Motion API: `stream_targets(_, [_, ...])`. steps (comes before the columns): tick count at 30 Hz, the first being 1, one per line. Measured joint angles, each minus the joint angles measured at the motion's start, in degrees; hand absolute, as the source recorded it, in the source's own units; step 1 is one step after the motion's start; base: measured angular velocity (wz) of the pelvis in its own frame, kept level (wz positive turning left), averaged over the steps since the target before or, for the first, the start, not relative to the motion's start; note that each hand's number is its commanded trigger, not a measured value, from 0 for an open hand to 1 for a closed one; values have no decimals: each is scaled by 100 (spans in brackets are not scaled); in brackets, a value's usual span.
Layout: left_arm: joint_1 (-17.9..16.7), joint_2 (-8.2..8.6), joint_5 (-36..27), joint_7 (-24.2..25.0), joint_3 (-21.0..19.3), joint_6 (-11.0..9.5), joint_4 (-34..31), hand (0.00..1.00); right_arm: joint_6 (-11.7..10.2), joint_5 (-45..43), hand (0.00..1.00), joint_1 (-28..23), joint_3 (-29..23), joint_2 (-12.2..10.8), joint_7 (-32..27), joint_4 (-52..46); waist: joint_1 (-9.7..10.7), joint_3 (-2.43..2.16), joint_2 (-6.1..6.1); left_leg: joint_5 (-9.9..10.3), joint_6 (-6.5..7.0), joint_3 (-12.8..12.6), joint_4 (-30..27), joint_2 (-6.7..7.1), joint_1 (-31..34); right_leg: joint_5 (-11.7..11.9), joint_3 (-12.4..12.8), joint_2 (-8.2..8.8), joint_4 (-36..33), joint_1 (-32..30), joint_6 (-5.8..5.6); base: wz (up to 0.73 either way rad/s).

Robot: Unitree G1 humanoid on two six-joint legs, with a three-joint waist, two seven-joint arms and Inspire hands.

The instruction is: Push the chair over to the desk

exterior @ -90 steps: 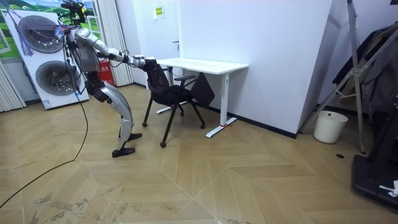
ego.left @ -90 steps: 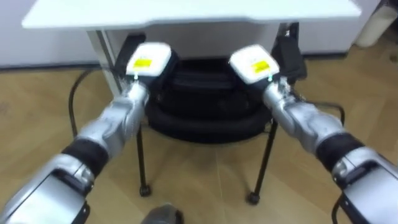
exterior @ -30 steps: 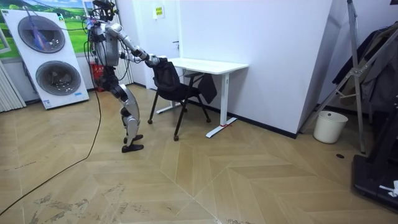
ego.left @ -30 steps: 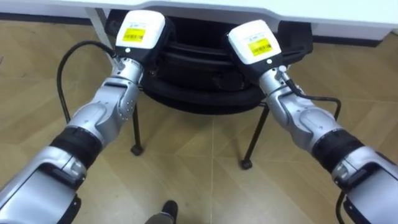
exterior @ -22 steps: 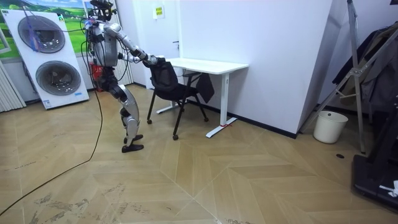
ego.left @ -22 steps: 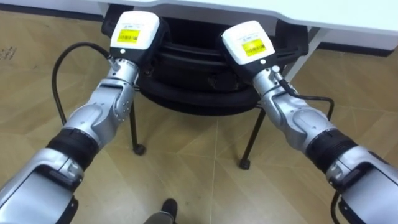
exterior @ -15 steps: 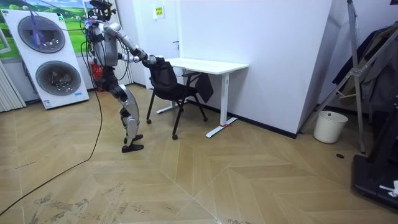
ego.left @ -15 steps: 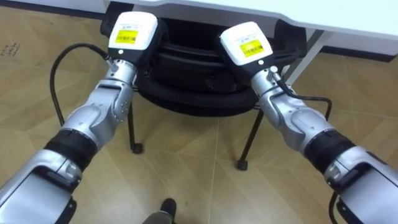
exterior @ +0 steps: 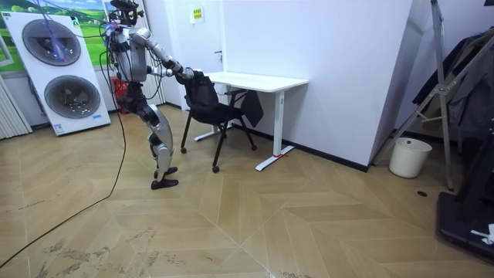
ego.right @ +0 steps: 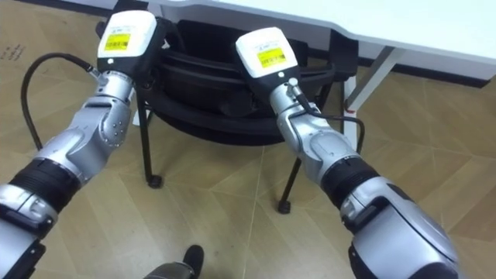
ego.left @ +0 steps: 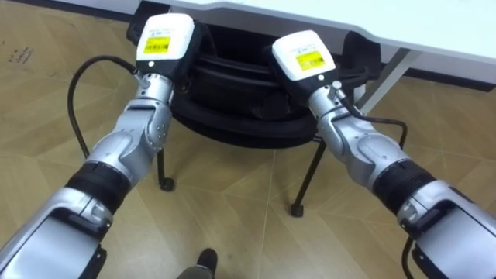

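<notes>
So, both hands are up on the chair point(ego.left: 240, 124), at the top of its backrest: left hand point(ego.left: 165, 43) toward the left end, right hand point(ego.left: 304, 56) toward the right end. The backs of both hands face the camera and the fingers are hidden over the far side of the backrest, so I can't tell if they're curled round it or just flat against it. The chair's black, on thin legs on the wood floor point(ego.left: 232, 198), and its front sits under the edge of the white desk point(ego.left: 434, 31); that's the close-up from the eye views. The room view adds the stance: robot standing on the chair's room-view-left side, both arms stretched out to the backrest; stacked washing machines point(exterior: 58, 69) behind it; white bin point(exterior: 407, 157) well apart, by the wall at the room view's right.
</notes>
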State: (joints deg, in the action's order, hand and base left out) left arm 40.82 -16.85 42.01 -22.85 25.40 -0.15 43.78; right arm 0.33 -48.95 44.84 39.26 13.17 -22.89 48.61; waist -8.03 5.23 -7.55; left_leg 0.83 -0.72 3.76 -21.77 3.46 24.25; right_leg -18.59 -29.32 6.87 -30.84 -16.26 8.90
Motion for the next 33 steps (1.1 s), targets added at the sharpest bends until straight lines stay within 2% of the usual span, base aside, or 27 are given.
stream_targets(3, [-43, 71, -3, -11, -90, 33, -5, 0, -35, 14, 0, 16, -60, 18, 82, -2, -13, -15, 86, 1, 1, -54, 2, -37, -3, 12, 15, 4, 21, 1, -25, 0])
stream_targets(5, [-81, 194, -63, 0, -161, 53, -5, 0, -103, 11, 0, 15, -180, 22, 222, 13, 6, -13, 199, 2, 3, -60, 11, -39, -68, 49, 13, -14, 84, 96, -38, 0])
stream_targets(7, [-115, 271, -152, 50, -163, 55, -21, 0, -172, 8, 0, 15, -220, 53, 358, 17, 4, -36, 254, 10, 15, -91, 24, -38, -106, 59, 26, -14, 101, 131, -54, 0])
stream_targets(10, [-154, 295, -143, 117, -163, 33, -125, 0, -354, -99, 0, 16, -345, 84, 486, -78, 10, -46, 257, 36, 54, -214, 28, -70, -128, 74, 114, -22, 99, 115, -57, -13])
stream_targets(12, [-217, 241, -83, 229, -193, 34, -294, 0, -474, -246, 0, 13, -352, 234, 631, -303, 32, -54, 259, 69, 101, -279, 32, -96, -160, 115, 227, -64, 121, 118, -83, -18])
stream_targets(13, [-285, 210, 25, 341, -329, 39, -450, 0, -592, -399, 0, -27, -362, 471, 728, -689, 58, -63, 264, 81, 120, -288, 38, -103, -173, 151, 237, -83, 162, 145, -92, -6])
stream_targets(14, [-393, 70, 152, 441, -364, 43, -743, 0, -698, -511, 0, -89, -385, 918, 772, -1330, 96, -67, 262, 92, 138, -321, 40, -121, -184, 194, 235, -108, 227, 179, -104, -4])
stream_targets(15, [-503, -61, 157, 475, -375, 40, -1050, 0, -775, -511, 0, -96, -400, 1186, 781, -1697, 122, -68, 259, 101, 152, -343, 40, -130, -189, 216, 239, -116, 258, 192, -115, -5])
stream_targets(16, [-611, -323, 268, 575, -379, -12, -1525, 0, -1033, -535, 0, -194, -400, 1741, 822, -2261, 137, -77, 257, 100, 162, -482, 78, -190, -249, 303, 262, -189, 418, 294, -149, -10])
stream_targets(17, [-699, -620, 395, 731, -382, -53, -1699, 0, -1044, -517, 0, -370, -530, 2119, 809, -2795, 171, -85, 261, 82, 215, -574, 181, -241, -389, 409, 325, -294, 636, 472, -189, -15])
stream_targets(18, [-738, -764, 408, 768, -394, -56, -1763, 0, -1048, -510, 0, -441, -655, 2263, 779, -3023, 182, -95, 261, 81, 218, -611, 233, -267, -466, 474, 336, -336, 744, 564, -199, -25])
stream_targets(19, [-744, -1021, 433, 946, -419, -64, -1865, 0, -1036, -491, 0, -467, -1021, 2530, 652, -3373, 156, -121, 275, 90, 233, -628, 286, -288, -558, 594, 350, -411, 980, 712, -212, -34])
stream_targets(20, [-744, -1325, 518, 1272, -419, -137, -2184, 0, -999, -478, 0, -475, -1544, 2911, 450, -3660, 110, -132, 281, 97, 247, -634, 345, -287, -644, 709, 424, -490, 1193, 827, -241, -30])
stream_targets(21, [-744, -1484, 519, 1323, -420, -211, -2377, 0, -943, -465, 0, -509, -1849, 3130, 305, -3781, 67, -135, 282, 98, 251, -635, 371, -305, -685, 753, 461, -520, 1296, 889, -256, -20])
stream_targets(22, [-738, -1817, 472, 1309, -562, -342, -2926, 0, -772, -412, 0, -610, -2410, 3520, 34, -3925, 4, -222, 268, 114, 277, -679, 436, -326, -772, 829, 527, -564, 1479, 1001, -303, -5])
stream_targets(23, [-713, -1970, 328, 1051, -1007, -468, -3289, 0, -603, -265, 0, -628, -2760, 3684, -131, -3981, 29, -409, 281, 142, 319, -679, 498, -307, -894, 873, 572, -583, 1648, 1158, -360, -3])
stream_targets(24, [-684, -2048, 182, 855, -1279, -525, -3412, 0, -555, -217, 0, -637, -2941, 3709, -218, -4024, 65, -499, 292, 166, 353, -681, 527, -292, -976, 885, 589, -581, 1705, 1247, -387, 0])
stream_targets(25, [-497, -2203, -303, 322, -1757, -590, -3465, 0, -540, 29, 0, -674, -3247, 3752, -495, -4102, 185, -587, 330, 224, 406, -732, 614, -260, -1258, 895, 689, -572, 1836, 1541, -462, -23])
stream_targets(26, [-376, -2373, -797, -116, -2237, -590, -3513, 0, -560, 313, 0, -736, -3452, 3841, -717, -4186, 229, -623, 357, 299, 438, -887, 710, -241, -1598, 856, 901, -533, 1833, 1774, -542, -36])
stream_targets(27, [-379, -2480, -994, -307, -2508, -610, -3567, 0, -599, 453, 0, -821, -3623, 3921, -795, -4268, 258, -663, 381, 348, 450, -956, 728, -238, -1699, 830, 973, -517, 1827, 1847, -578, -49])
stream_targets(28, [-388, -2769, -1346, -655, -2992, -663, -3595, 0, -668, 714, 0, -1013, -4032, 4144, -987, -4379, 377, -689, 422, 442, 474, -1021, 738, -209, -1838, 734, 1124, -494, 1834, 1931, -647, -34])
stream_targets(29, [-398, -2933, -1527, -803, -3224, -667, -3590, 0, -671, 844, 0, -1093, -4252, 4278, -1056, -4399, 453, -691, 433, 468, 483, -1052, 744, -189, -1902, 677, 1199, -483, 1808, 1948, -680, -33])
stream_targets(30, [-457, -3223, -1763, -1044, -3756, -654, -3582, 0, -660, 1098, 0, -1244, -4786, 4533, -1166, -4414, 547, -703, 465, 504, 515, -1155, 758, -189, -1951, 637, 1284, -461, 1773, 1942, -726, -42])
stream_targets(31, [-655, -3552, -1818, -1337, -4365, -656, -3541, 0, -653, 1302, 0, -1359, -5333, 4770, -1344, -4406, 641, -678, 485, 513, 527, -1257, 818, -185, -2025, 637, 1392, -445, 1754, 1926, -730, -49])
stream_targets(32, [-960, -3878, -1968, -1657, -4979, -699, -3425, 0, -677, 1476, 0, -1420, -5866, 5017, -1573, -4249, 784, -627, 505, 535, 542, -1342, 822, -184, -2089, 642, 1491, -445, 1750, 1940, -733, -43])
stream_targets(33, [-1109, -4000, -2047, -1807, -5242, -721, -3326, 0, -686, 1604, 0, -1504, -6108, 5154, -1705, -4165, 827, -604, 514, 559, 540, -1401, 825, -192, -2111, 641, 1538, -444, 1747, 1946, -734, -40])
